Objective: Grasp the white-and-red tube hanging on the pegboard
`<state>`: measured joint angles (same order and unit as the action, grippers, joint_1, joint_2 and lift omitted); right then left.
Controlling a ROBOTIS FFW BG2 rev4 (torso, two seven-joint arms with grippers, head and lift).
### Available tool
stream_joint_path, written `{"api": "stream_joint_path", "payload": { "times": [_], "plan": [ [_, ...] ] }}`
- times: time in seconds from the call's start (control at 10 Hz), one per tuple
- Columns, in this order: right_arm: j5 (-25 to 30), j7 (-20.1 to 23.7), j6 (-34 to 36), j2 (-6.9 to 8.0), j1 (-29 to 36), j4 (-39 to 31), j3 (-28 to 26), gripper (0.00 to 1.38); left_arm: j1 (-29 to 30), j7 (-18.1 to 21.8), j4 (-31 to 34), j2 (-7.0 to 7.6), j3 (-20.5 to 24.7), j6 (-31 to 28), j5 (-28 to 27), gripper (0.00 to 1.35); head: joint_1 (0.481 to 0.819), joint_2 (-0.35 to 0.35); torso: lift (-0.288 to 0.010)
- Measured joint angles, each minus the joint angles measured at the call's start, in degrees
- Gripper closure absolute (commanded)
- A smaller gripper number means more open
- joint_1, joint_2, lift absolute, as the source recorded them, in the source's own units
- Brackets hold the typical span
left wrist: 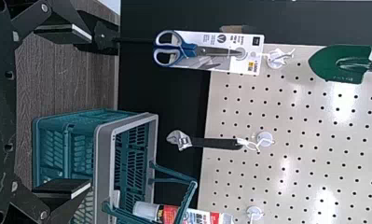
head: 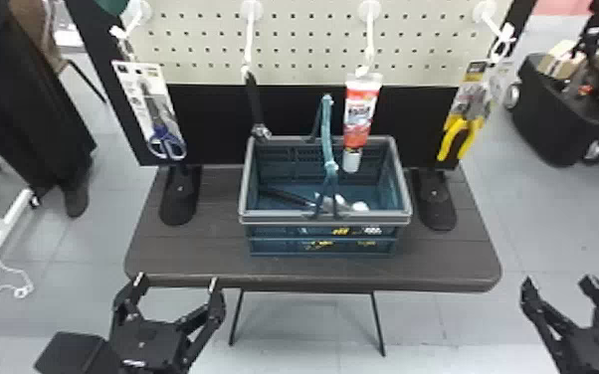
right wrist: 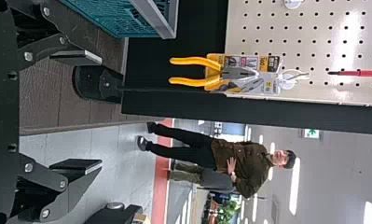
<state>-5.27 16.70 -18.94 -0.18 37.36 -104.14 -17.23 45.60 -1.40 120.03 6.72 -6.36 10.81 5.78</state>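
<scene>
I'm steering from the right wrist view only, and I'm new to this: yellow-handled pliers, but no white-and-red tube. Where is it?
Observer: The white-and-red tube hangs one hook to the robot's left of the yellow-handled pliers.
Operator: Oh, nice! Is anything in front of it?
Observer: In the left wrist view, the basket's raised handle crosses in front of the tube.
Operator: And what's the other robot hand holding?
Observer: Nothing; the left gripper is open and empty near the table's front edge in the head view.

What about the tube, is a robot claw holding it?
No, the tube hangs from a hook, and the left gripper and right gripper are empty.
</scene>
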Motion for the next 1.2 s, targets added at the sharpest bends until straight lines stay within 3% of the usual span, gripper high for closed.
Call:
{"api": "stream_joint_path", "payload": {
  "times": [0.6,1.2],
  "plan": [
    [0.4,1.2,0.5,0.00,-0.8,0.1,0.0,0.48,0.0,0.0,-0.1,0.05,-0.1,0.0,0.0,0.20,0.819,0.008,-0.100],
    [-0.3,9.2,8.2,0.00,-10.5,-1.0,2.7,0.48,-0.1,0.0,-0.4,0.26,-0.1,0.1,0.1,0.20,0.819,0.008,-0.100]
  ]
}}
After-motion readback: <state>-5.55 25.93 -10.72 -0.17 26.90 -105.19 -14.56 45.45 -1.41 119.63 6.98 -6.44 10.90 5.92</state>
